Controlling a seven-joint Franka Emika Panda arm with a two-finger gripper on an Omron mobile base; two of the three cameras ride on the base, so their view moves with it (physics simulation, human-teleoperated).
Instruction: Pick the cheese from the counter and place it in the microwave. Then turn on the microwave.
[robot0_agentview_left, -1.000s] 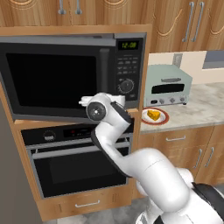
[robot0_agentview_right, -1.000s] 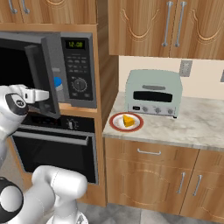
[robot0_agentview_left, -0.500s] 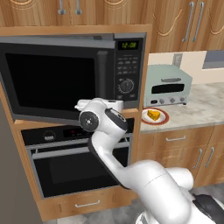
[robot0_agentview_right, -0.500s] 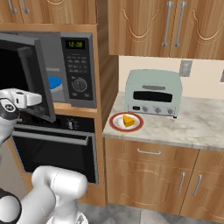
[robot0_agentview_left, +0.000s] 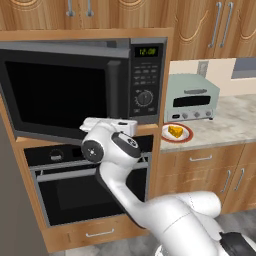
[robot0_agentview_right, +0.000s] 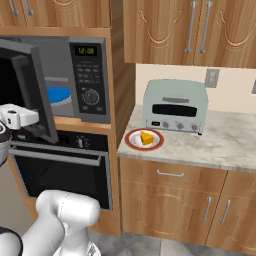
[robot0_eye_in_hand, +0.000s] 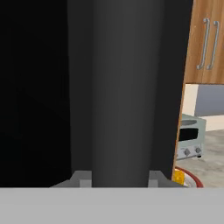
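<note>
Dark between the fingertips of the gripper (robot0_eye_in_hand: 120, 178) stands the bar handle (robot0_eye_in_hand: 124, 87) of the microwave (robot0_agentview_right: 75, 75), jaws narrowed onto it, so pull steadily along the door's arc, while the cheese (robot0_agentview_right: 146, 138) waits on its plate (robot0_agentview_right: 134, 143) far off to the gripper's side.

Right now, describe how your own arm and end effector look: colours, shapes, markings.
The arm is glossy white, built of thick rounded segments, with dark grey round caps and bands at the joints. No cables or markings show. The white hand block is boxy. The end effector has two small grey square-edged fingertips in the hand view.
</note>
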